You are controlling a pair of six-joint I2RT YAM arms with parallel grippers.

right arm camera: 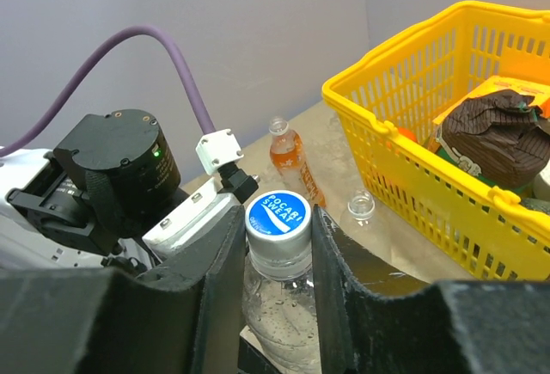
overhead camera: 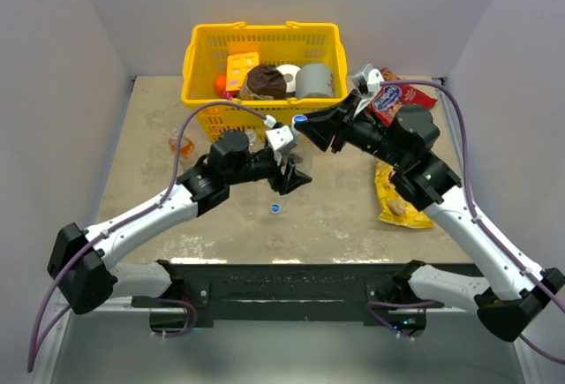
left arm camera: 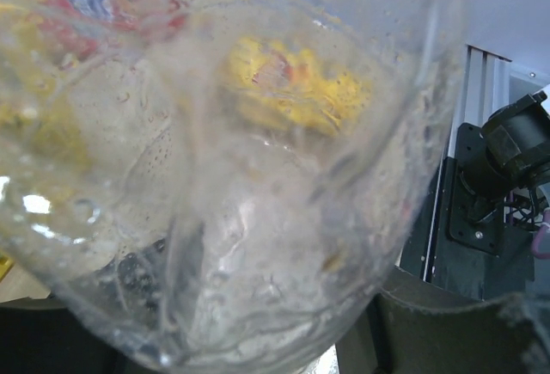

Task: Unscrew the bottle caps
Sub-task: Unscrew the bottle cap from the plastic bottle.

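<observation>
While the right hand (overhead camera: 311, 130) was clenched on the blue cap (right arm camera: 277, 211), one finger on each side of it, the left hand (overhead camera: 291, 176) grasped the clear bottle (left arm camera: 258, 219) lower down. The bottle's wet wall filled almost all of the left wrist view. The bottle was held above the middle of the table (overhead camera: 335, 216), and its cap was on the neck. On the cap face the words "POCARI SWEAT" could be read in white.

At 12 o'clock, just behind the two hands, stood the yellow basket (overhead camera: 190, 57) with a brown bundle (overhead camera: 265, 82), a white roll (overhead camera: 289, 72), a grey can (overhead camera: 314, 81) and an orange box (overhead camera: 241, 68) inside. At 9 o'clock of the cap, very near, was the left wrist with its purple cable (right arm camera: 137, 47).

At 10 o'clock the orange bottle (right arm camera: 292, 157) stood on the table with its neck open. A second clear bottle (right arm camera: 361, 205), also open, stood beside the basket wall. One loose cap (overhead camera: 275, 208) lay at 6 o'clock of the left hand.

At 2 o'clock lay a red snack bag (overhead camera: 397, 99) and at 4 o'clock a yellow snack bag (overhead camera: 395, 197). Their print was too small to read.
</observation>
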